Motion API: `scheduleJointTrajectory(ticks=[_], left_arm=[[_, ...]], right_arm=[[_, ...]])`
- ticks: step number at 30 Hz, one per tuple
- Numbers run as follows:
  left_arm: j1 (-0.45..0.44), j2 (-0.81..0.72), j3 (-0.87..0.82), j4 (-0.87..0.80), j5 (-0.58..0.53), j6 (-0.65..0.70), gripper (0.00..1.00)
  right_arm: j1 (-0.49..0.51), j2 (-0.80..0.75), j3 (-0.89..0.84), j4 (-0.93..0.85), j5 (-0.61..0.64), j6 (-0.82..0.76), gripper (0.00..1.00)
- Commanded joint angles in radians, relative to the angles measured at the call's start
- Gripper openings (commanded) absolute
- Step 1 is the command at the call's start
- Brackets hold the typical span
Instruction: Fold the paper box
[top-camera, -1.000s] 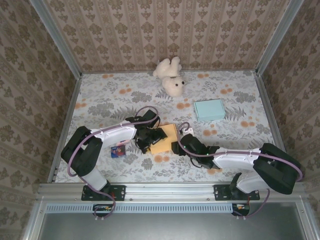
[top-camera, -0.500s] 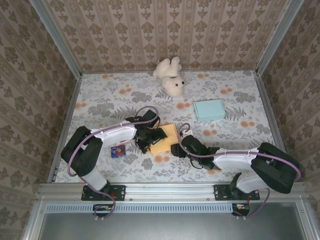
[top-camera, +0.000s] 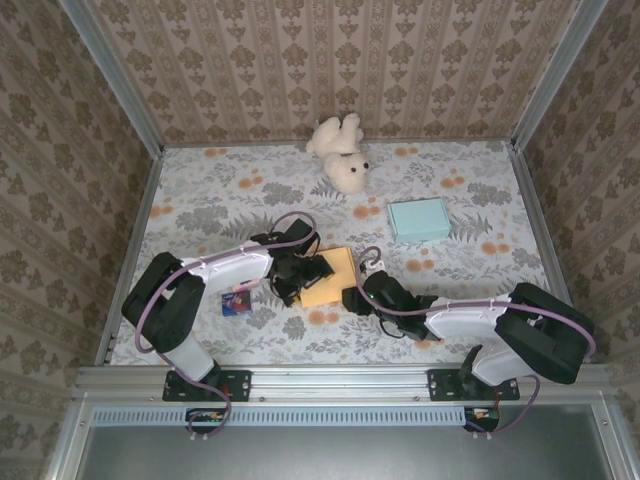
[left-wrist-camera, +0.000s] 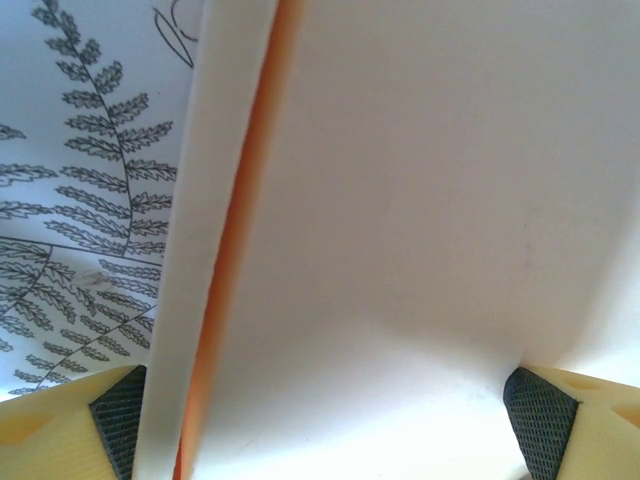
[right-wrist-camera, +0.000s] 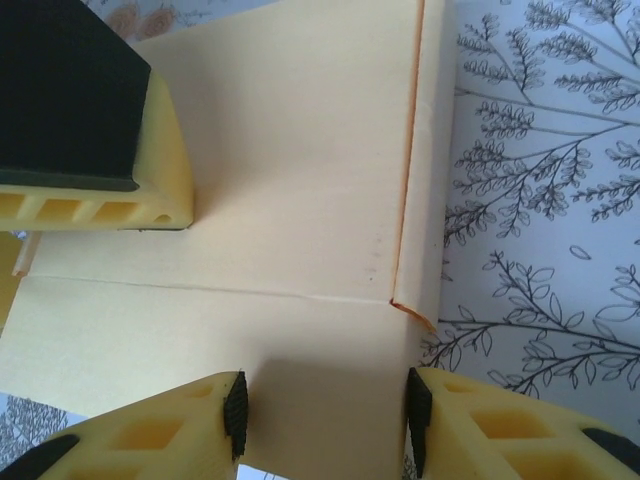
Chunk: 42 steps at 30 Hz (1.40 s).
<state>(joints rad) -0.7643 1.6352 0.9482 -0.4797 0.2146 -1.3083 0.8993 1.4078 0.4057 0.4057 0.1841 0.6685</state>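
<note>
When you check the top view, find the paper box (top-camera: 330, 280) on the desk (top-camera: 200, 200), toward 6 o'clock from the desk's centre. The left gripper (top-camera: 298, 275) sits at the box's 9 o'clock edge, its jaws wide but gripping, with raised white panels of the box between them. The right gripper (top-camera: 352, 298) sits at the box's 5 o'clock corner. Its jaws straddle a flat cream flap, but they do not clamp it yet.

Soft, even light; the close wrist views lose sharpness.
Top view bright and crisp, with faint shadows on the desk (top-camera: 200, 200). In the left wrist view the paper box (left-wrist-camera: 420, 200) looks washed-out and blurred; in the right wrist view a soft shadow crosses it.
</note>
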Motion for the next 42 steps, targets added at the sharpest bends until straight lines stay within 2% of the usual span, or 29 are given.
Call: scheduleJointTrajectory(ticks=[1,6,19,33,42], left_arm=[[0.008,0.049,-0.049,-0.063,-0.064,-0.006,0.92],[0.008,0.049,-0.052,-0.060,-0.062,-0.005,0.92],[0.008,0.046,-0.051,-0.060,-0.060,-0.005,0.92],[0.010,0.046,-0.055,-0.053,-0.055,-0.003,0.92],[0.010,0.048,-0.057,-0.048,-0.050,-0.003,0.92]], right_arm=[[0.005,0.035,-0.038,0.031,0.039,-0.010,0.47],[0.013,0.041,-0.047,0.028,0.099,-0.029,0.47],[0.019,0.068,-0.042,0.046,0.102,-0.038,0.47],[0.029,0.048,-0.025,-0.013,0.121,-0.040,0.48],[0.031,0.096,-0.025,0.025,0.119,-0.044,0.44]])
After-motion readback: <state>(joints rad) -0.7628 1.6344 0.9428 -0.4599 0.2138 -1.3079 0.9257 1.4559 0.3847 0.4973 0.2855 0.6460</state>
